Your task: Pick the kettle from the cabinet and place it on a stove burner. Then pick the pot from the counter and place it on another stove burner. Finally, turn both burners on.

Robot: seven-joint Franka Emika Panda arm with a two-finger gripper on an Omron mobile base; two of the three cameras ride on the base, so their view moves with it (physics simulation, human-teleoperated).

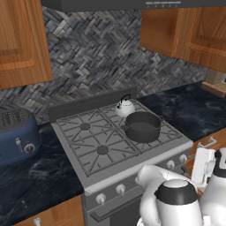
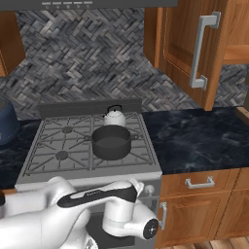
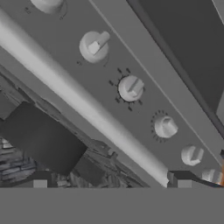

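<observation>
The small silvery kettle (image 1: 125, 107) (image 2: 115, 117) stands on the stove's back right burner. Just in front of it, the wide dark pot (image 1: 142, 126) (image 2: 111, 141) sits on the front right burner. The left burners (image 1: 102, 149) (image 2: 61, 155) carry nothing. In the hand view my gripper (image 3: 109, 181) is open in front of the stove's grey knob panel, with nothing between its fingertips (image 3: 40, 180). A row of round knobs (image 3: 130, 87) runs diagonally ahead of it, and the pot (image 3: 41, 138) shows dark beyond the panel's edge. My arm (image 2: 97, 199) reaches low across the stove front.
A blue toaster (image 1: 15, 134) stands on the black counter (image 1: 26, 185) left of the stove. To the right, more counter (image 2: 194, 136) lies over wooden drawers (image 2: 199, 184). A wall cabinet door (image 2: 189, 44) hangs open above it. The range hood (image 1: 132, 3) is overhead.
</observation>
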